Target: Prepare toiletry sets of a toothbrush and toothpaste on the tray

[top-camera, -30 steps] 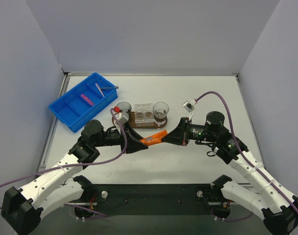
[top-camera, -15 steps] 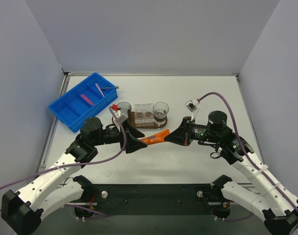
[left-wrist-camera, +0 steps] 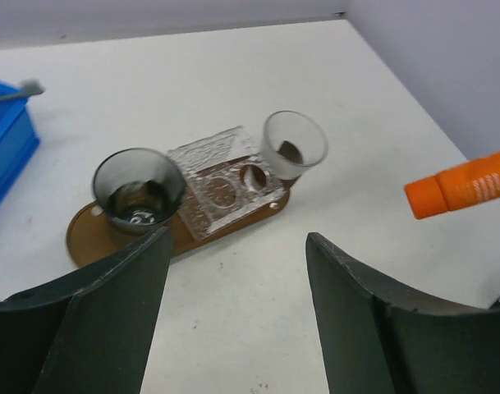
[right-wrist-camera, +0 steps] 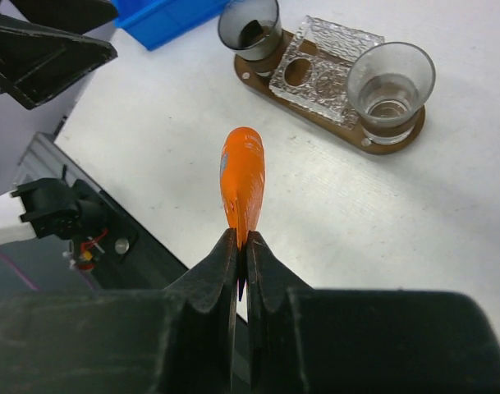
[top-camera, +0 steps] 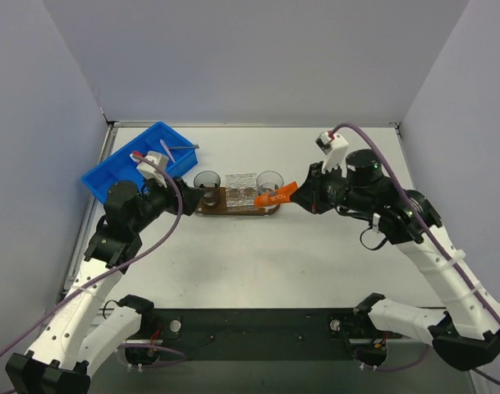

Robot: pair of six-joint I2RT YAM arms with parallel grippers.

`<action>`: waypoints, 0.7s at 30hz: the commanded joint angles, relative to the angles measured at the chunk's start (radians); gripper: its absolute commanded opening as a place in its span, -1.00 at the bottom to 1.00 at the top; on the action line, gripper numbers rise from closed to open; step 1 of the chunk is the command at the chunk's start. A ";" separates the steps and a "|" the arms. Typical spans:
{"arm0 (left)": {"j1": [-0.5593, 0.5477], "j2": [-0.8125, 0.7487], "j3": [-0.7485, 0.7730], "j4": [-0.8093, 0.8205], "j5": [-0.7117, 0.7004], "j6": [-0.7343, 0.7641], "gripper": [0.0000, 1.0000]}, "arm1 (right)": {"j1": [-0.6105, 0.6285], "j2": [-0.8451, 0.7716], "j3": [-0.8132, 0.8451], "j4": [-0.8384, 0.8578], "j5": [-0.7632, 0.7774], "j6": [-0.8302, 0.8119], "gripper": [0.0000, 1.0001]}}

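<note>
- A blue bin stands at the far left of the white worktop. A thin grey stick lies over its far corner, one end poking out past the rim.
- The left gripper hovers just right of the bin and points toward the tray. Its jaws stand wide apart with nothing between them, and its wrist view looks through the gap at the tray.
- The tray, a dark-brown oval board, lies flat near the middle of the worktop, its long side running left to right.
- The left cup, of smoky glass, stands upright on the tray's left end.
- A clear, knobbly block with two round holes sits on the middle of the tray, between the two cups.
- The right cup, of clearer glass, stands upright on the tray's right end.
- The toothpaste tube, bright orange, is held in the air at the tray's right end, its cap end pointing left toward the right cup. From above, the tube overlaps that cup's lower part. The wrist views show the tube raised over bare worktop and apart from the tray.
- The right gripper reaches in from the right, its jaws pinched tight on the tube's flat end.
</note>
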 commanded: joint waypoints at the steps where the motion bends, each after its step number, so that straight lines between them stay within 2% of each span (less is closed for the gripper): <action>1: 0.102 0.033 -0.013 -0.082 -0.111 -0.067 0.53 | 0.104 0.142 0.133 -0.068 0.227 -0.041 -1.00; 5: 0.103 0.040 -0.010 -0.105 -0.112 -0.043 0.53 | 0.150 0.296 0.269 -0.111 0.298 -0.073 -1.00; 12: 0.102 0.034 0.004 -0.183 -0.183 0.080 0.53 | 0.152 0.566 0.499 -0.203 0.394 -0.146 -1.00; 21: 0.093 0.045 0.006 -0.182 -0.143 0.086 0.53 | 0.150 0.767 0.673 -0.231 0.447 -0.221 -1.00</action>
